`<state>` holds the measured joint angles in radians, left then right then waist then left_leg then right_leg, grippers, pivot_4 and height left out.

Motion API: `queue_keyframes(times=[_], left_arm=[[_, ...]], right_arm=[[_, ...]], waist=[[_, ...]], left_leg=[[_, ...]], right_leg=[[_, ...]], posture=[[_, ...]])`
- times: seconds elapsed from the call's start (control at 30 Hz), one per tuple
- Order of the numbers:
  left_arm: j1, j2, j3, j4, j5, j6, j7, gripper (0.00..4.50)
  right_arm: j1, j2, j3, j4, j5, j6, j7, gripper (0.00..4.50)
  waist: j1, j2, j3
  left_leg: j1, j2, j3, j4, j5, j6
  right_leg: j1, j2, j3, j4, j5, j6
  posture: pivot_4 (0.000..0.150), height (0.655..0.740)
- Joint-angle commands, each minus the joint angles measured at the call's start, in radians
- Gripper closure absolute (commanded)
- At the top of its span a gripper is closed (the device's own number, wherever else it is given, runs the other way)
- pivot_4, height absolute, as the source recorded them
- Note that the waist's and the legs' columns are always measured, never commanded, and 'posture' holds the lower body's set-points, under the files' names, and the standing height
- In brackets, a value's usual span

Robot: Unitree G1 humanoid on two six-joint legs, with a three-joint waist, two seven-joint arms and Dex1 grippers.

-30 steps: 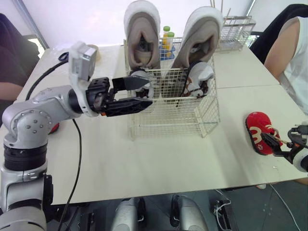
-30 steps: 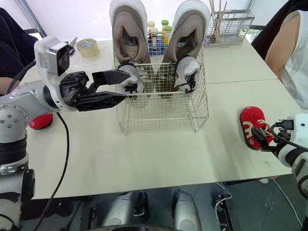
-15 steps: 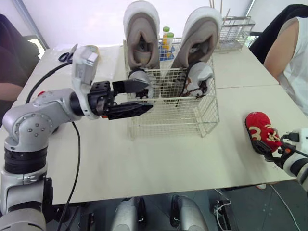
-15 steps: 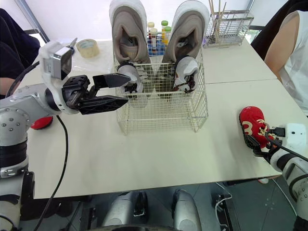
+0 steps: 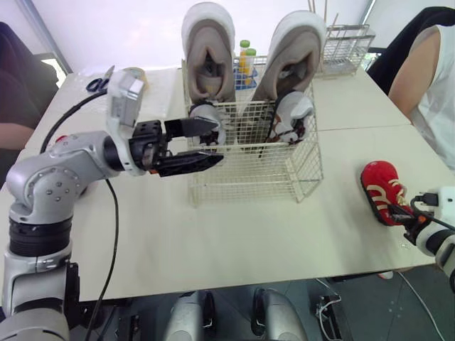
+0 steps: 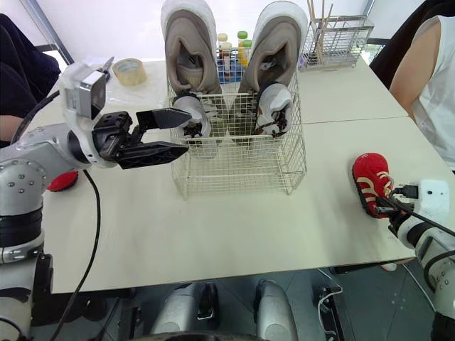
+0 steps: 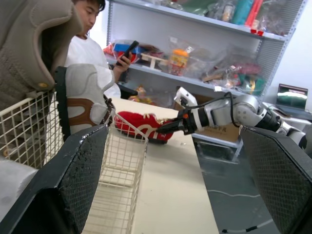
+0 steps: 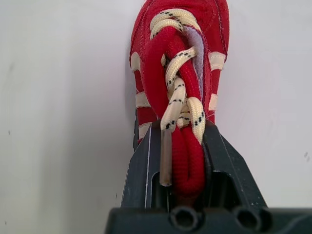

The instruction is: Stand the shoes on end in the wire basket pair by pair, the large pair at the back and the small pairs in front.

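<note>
Two large beige shoes stand on end at the back of the wire basket. A small grey-and-white pair stands in front of them. A small red shoe with cream laces lies on the table at the right. My right gripper is shut on its near end, the fingers pressing both sides. My left gripper hovers open at the basket's left front corner, holding nothing. Another red shoe lies at the left, half hidden behind my left arm.
A tape roll and scissors lie at the back left. Bottles stand behind the basket, and a second wire rack at the back right. A person sits at the right, another person at the left.
My right gripper has closed on the red shoe, which has turned a little on the table. The left arm stayed put.
</note>
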<state>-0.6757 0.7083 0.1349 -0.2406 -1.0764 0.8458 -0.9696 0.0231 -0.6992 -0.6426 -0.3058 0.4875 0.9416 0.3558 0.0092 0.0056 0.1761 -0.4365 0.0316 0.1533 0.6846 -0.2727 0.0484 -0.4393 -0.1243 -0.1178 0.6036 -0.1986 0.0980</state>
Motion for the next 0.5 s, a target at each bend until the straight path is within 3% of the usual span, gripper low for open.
queue_keyframes(times=[0.03,0.23,0.5], left_arm=[[-0.06,-0.018,0.043,0.044,-0.023,-0.006,-0.001,0.0],[-0.192,-0.066,0.082,0.177,-0.08,0.043,0.043,0.0],[-0.367,-0.097,0.151,0.366,-0.146,0.141,0.13,0.0]], right_arm=[[-0.128,-0.151,-0.103,-0.042,0.036,-0.065,0.063,4.36],[-0.416,-0.397,-0.073,-0.004,0.124,-0.139,0.224,4.36],[-0.691,-0.456,0.144,-0.042,0.267,-0.256,0.455,4.36]], waist=[[0.001,0.001,0.0],[0.002,0.001,0.001],[-0.002,0.0,0.001]], left_leg=[[0.0,0.0,0.0,0.0,0.0,0.0],[0.002,0.0,0.001,0.001,0.001,0.0],[0.004,0.001,0.002,0.001,0.001,-0.001]], right_leg=[[0.0,0.0,0.0,0.0,0.0,0.0],[-0.001,0.001,0.003,0.006,-0.001,0.0],[0.0,0.001,0.004,0.007,0.0,0.0]], posture=[[0.15,0.74],[0.15,0.74],[0.15,0.74]])
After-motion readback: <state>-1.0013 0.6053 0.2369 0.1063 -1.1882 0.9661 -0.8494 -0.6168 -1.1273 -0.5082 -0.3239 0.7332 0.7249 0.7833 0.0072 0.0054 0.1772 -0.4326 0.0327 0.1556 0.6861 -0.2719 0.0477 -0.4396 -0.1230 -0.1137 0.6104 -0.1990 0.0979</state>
